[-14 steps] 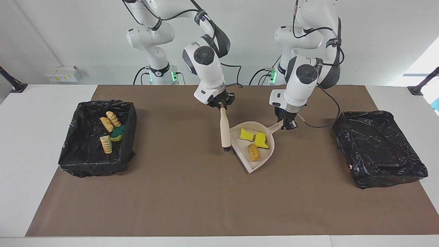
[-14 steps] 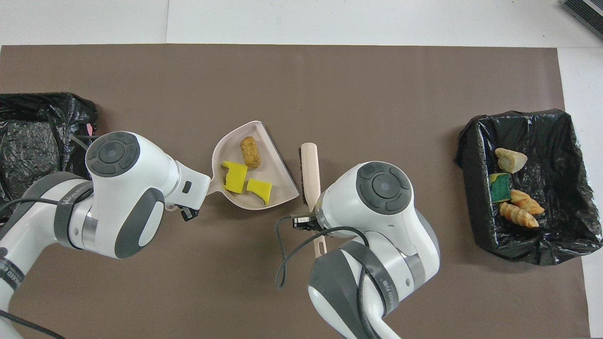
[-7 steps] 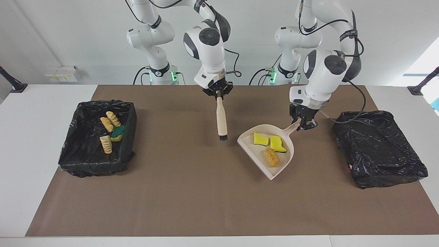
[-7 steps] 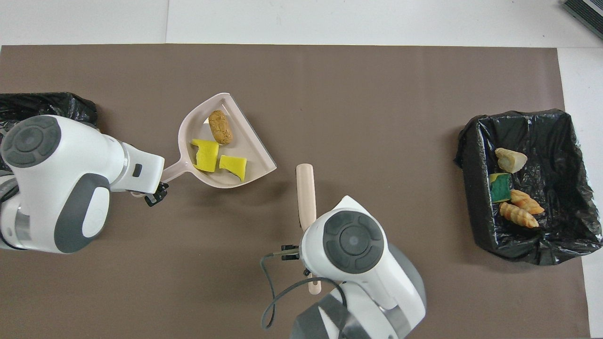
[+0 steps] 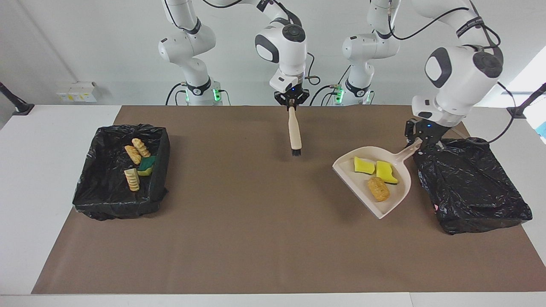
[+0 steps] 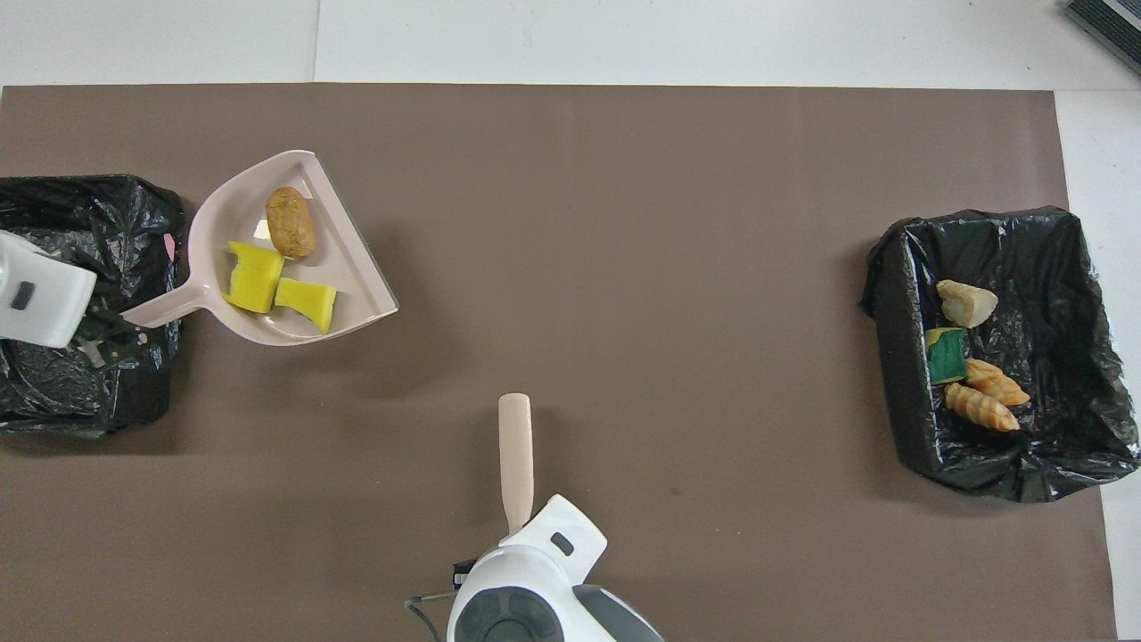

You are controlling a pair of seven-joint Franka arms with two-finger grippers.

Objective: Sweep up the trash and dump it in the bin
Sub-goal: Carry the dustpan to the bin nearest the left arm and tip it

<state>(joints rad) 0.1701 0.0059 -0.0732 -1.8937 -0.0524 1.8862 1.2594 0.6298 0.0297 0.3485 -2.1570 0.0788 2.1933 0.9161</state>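
Our left gripper (image 5: 420,143), jaws pinching the dustpan (image 5: 375,181) handle, holds the pan beside the empty bin (image 5: 471,183), mouth pointing away from it. Two foam pieces (image 5: 375,167) and a nugget (image 5: 378,189) ride inside; we should keep it level, then tip over the bin. Our right gripper (image 5: 292,101) pinches the brush (image 5: 294,133), waiting.

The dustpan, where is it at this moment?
The dustpan, held by the left claw, hangs beside the black bin at the left arm's end of the table.
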